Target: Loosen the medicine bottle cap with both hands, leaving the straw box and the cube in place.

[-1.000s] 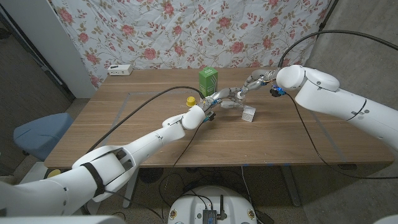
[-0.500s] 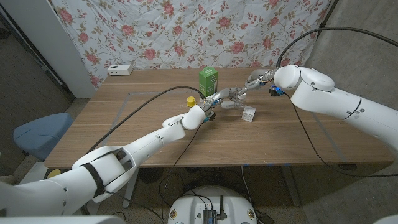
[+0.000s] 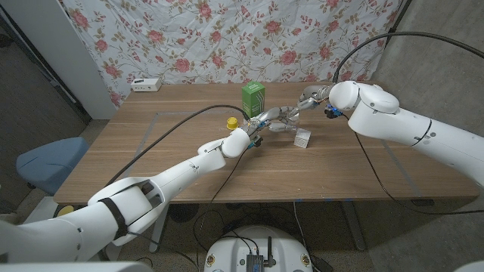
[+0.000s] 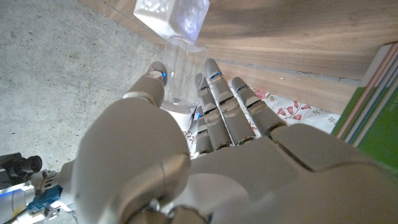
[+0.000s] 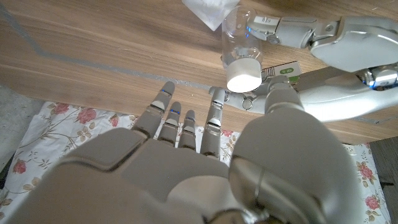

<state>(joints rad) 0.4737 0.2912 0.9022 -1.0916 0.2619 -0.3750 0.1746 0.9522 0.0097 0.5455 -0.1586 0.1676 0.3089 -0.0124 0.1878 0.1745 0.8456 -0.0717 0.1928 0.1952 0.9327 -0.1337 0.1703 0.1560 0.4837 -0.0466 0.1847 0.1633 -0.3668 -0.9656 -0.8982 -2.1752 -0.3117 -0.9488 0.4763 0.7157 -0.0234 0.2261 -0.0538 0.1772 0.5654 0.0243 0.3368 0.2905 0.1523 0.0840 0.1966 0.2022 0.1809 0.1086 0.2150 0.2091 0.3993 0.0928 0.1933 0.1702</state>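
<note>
A clear medicine bottle (image 3: 282,125) with a white cap (image 5: 244,74) is held up above mid-table. My left hand (image 3: 266,122) grips its clear body (image 4: 178,73), thumb on one side and fingers (image 5: 281,27) on the other. My right hand (image 3: 306,99) hovers just behind the bottle, fingers apart. In the right wrist view the cap sits just beyond the gap between thumb and fingertips (image 5: 215,99), with nothing held. The green straw box (image 3: 252,98) stands upright behind my left hand. The white cube (image 3: 302,138) lies on the table beside the bottle, toward the robot's right and nearer the front.
A small yellow object (image 3: 233,122) sits beside my left forearm. A white power strip (image 3: 147,84) lies at the table's far left corner. A floral cloth hangs behind the wooden table (image 3: 151,151). Black cables trail from both arms.
My right arm has swung slightly toward the robot's left, while its hand stays close behind the bottle. My left hand, the bottle, the box and the cube have not moved.
</note>
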